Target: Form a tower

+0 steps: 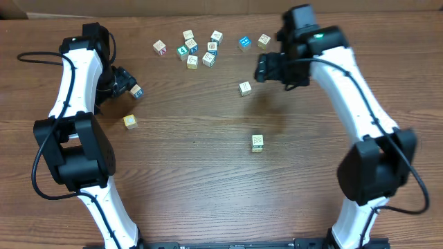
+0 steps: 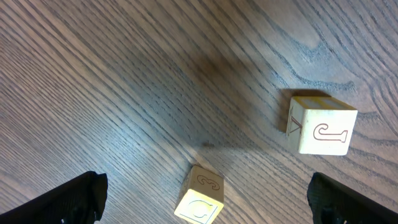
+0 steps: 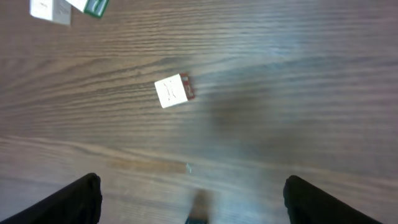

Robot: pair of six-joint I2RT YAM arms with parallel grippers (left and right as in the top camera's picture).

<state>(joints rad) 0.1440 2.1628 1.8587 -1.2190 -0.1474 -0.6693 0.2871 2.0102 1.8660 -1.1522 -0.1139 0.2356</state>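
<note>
The tower [image 1: 257, 142] is a short pale stack with a cream top face, standing alone mid-table right of centre. My left gripper [image 1: 127, 83] is at the far left. In its wrist view it [image 2: 204, 190] is open, with a pale cube [image 2: 200, 198] lying on the table between its fingers, untouched. A second cube [image 2: 320, 130] marked with a J lies further ahead. My right gripper [image 1: 263, 68] hovers open over the back right. Its wrist view [image 3: 193, 196] shows nothing between the fingers. A white cube [image 3: 174, 91] with a red side, also visible overhead [image 1: 245, 88], lies ahead of it.
Several loose printed cubes [image 1: 197, 48] are scattered along the back of the table. A yellow cube [image 1: 130, 122] lies near the left arm. Two more cubes [image 3: 51, 9] show at the top left of the right wrist view.
</note>
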